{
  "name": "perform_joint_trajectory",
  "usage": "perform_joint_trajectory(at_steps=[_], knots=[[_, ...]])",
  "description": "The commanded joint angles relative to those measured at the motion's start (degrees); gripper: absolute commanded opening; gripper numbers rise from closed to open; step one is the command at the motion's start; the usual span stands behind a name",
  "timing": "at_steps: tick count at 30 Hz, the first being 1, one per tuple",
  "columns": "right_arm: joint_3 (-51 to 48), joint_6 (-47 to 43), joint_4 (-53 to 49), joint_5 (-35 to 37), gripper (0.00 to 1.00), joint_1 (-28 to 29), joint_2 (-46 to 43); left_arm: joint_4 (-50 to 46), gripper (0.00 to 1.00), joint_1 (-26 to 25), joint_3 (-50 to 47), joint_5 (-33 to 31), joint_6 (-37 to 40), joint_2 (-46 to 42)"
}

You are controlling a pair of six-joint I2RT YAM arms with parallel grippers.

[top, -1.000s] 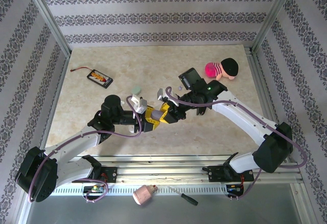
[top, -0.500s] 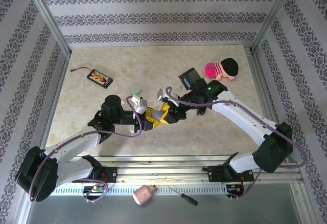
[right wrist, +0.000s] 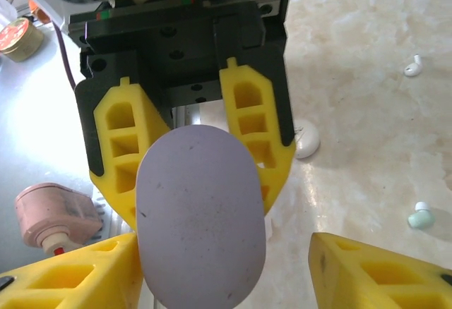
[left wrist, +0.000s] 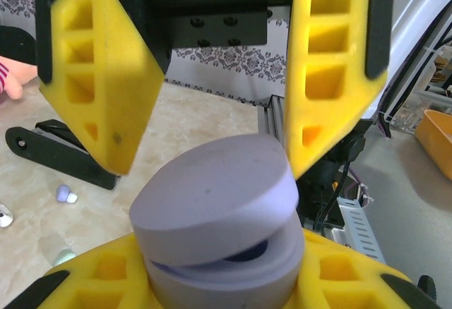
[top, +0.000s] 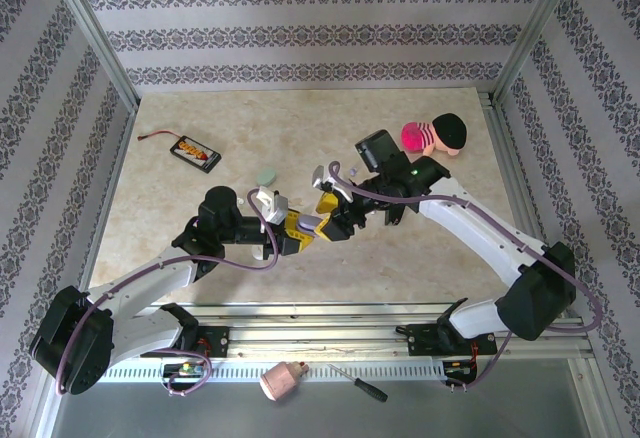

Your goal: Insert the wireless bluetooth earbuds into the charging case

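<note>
Where the two arms meet over the middle of the beige marble-patterned table (top: 420, 248), the left gripper (top: 298, 228) clamps its yellow ribbed fingers (right wrist: 120, 154) on the lower half of a lilac pebble-shaped plastic charging case (left wrist: 212, 203), holding it clear of the surface. Its lid sits slightly lifted, with a dark slit showing beneath the front edge. The right gripper (top: 328, 216) faces it from the other side, and its yellow fingers (left wrist: 92, 83) stand wide apart on either side of the lid, gripping nothing. Loose on the table below lie the tiny buds: a lilac plastic earbud (left wrist: 66, 194), a mint-green plastic earbud (right wrist: 422, 215) and a whitish plastic earbud (right wrist: 413, 65), all apart from the case and from each other. A flat black battery pack with an orange label (top: 195, 151) lies toward the table's far left corner, and a pink-and-black plush toy (top: 435, 136) lies near the far right corner. On the metal ledge in front of the table's near edge rest a pink bulb-shaped object (top: 282, 380) and a black-handled screwdriver (top: 358, 385).
</note>
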Motion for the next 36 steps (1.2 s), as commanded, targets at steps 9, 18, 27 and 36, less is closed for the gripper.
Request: perform_joint_trajectory(at_steps=[9,18,27,36], knots=[[-2.2,3.8,6.5,3.6,0.69,-2.5,-3.0,4.3,0.16,-1.2,-1.5,2.4,2.4,-0.6],[-8.2,6.8,15.3,-0.2,0.8,-3.7,-10.7,7.6,0.16,-1.1,-4.3,-4.2,4.2,-1.1],[-22.3,29.0,43.1,8.2,0.82,-13.2,-20.2,10.5,0.15,-0.9,-6.5,-9.5,6.0,-1.5],[-15.0,36.4,27.8,36.2,0.79,-17.4,-7.4,13.0,0.14,-0.9,-6.5,-9.2,5.1,0.3]])
